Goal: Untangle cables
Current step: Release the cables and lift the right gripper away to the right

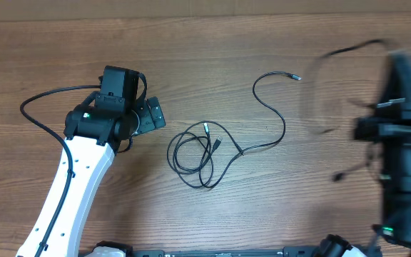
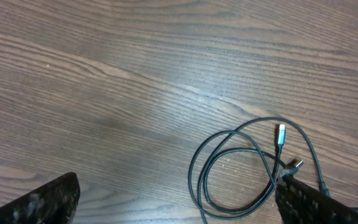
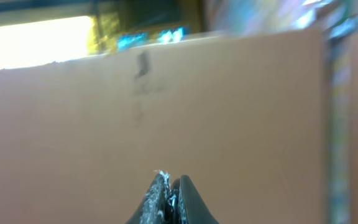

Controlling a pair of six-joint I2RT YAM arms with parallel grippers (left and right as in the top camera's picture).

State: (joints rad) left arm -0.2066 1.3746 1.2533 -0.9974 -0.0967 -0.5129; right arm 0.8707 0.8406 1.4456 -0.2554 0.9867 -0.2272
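Note:
A thin black cable point(image 1: 195, 153) lies coiled in loose loops at the table's middle. Its tail runs right and up to a silvery plug point(image 1: 296, 77). In the left wrist view the coil point(image 2: 253, 168) and a silvery plug tip point(image 2: 281, 134) lie by my right finger. My left gripper point(image 1: 152, 114) is open and empty just left of the coil; it also shows in the left wrist view point(image 2: 179, 208). My right gripper point(image 3: 171, 186) is shut with something dark pinched between its tips. A second, blurred cable point(image 1: 318, 78) hangs in the air beside the blurred right arm point(image 1: 405, 143).
A thicker black arm wire point(image 1: 41, 100) loops over the table left of the left arm. The right wrist view faces a brown cardboard wall point(image 3: 197, 106). The wooden table point(image 1: 227, 43) extends behind the coil.

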